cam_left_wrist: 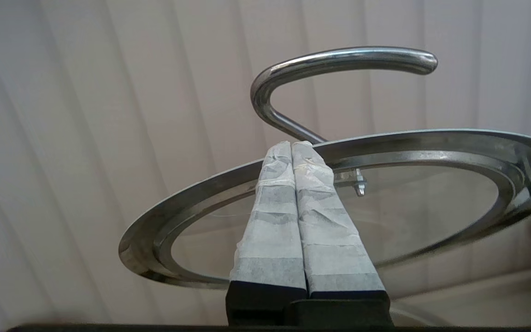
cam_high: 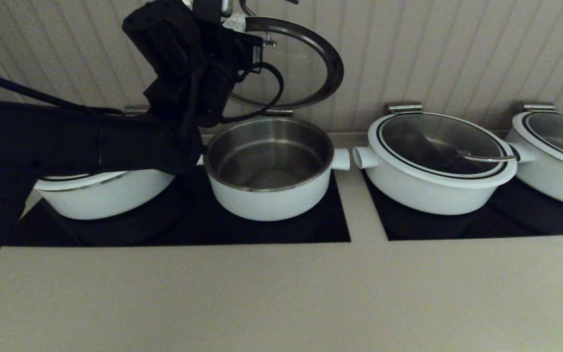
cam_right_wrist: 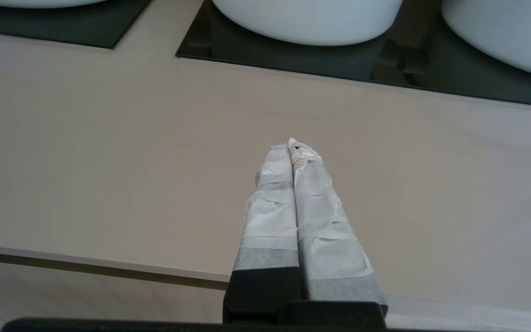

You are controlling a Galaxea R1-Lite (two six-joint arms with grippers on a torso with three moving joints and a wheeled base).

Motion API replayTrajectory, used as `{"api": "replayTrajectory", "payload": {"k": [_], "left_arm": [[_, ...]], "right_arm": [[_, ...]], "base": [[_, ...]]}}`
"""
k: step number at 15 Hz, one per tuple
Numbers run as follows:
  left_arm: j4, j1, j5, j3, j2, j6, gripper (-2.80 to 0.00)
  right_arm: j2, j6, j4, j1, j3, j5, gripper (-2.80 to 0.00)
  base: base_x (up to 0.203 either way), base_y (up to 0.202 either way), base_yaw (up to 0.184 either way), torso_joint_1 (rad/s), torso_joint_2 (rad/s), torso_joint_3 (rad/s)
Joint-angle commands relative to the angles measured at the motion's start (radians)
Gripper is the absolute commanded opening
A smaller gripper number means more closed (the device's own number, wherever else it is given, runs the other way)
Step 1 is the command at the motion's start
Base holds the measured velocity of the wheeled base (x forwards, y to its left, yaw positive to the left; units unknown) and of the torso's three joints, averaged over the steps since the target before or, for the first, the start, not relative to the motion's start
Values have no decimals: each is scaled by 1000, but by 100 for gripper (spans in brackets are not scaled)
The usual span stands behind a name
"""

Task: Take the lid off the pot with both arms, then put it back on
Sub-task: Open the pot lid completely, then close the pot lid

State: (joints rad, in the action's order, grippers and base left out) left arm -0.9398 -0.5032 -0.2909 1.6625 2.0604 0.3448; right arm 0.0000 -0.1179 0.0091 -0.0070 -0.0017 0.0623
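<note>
The lid (cam_high: 306, 58) hangs tilted above the pot (cam_high: 269, 168), which sits on the counter (cam_high: 281, 293) between two wider pots: one at its left (cam_high: 103, 193), one at its right (cam_high: 438, 164). A fourth pot (cam_high: 557, 154) stands farthest right.

No text, label or number is readable.

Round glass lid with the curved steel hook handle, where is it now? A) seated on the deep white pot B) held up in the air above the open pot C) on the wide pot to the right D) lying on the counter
B: the left gripper holds the round glass lid at its rim, tilted above the open white steel-lined pot.
</note>
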Motion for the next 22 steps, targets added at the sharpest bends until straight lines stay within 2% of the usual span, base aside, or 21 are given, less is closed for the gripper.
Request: {"api": "replayTrajectory", "payload": {"k": [1, 7, 18, 22], "left_arm": [[9, -1, -2, -1, -26, 2, -280], [20, -1, -1, -114, -115, 39, -280], [29, 0, -2, -268, -279, 47, -280], [185, 9, 4, -263, -333, 53, -280]], "right_arm": [[2, -2, 0, 1, 0, 1, -280], [2, -1, 0, 1, 0, 1, -280], [1, -2, 0, 0, 0, 1, -280], [2, -1, 0, 0, 0, 1, -280]], "base": [[0, 0, 0, 0, 0, 0], [0, 0, 0, 0, 0, 0], [0, 0, 0, 0, 0, 0], [0, 0, 0, 0, 0, 0]]}}
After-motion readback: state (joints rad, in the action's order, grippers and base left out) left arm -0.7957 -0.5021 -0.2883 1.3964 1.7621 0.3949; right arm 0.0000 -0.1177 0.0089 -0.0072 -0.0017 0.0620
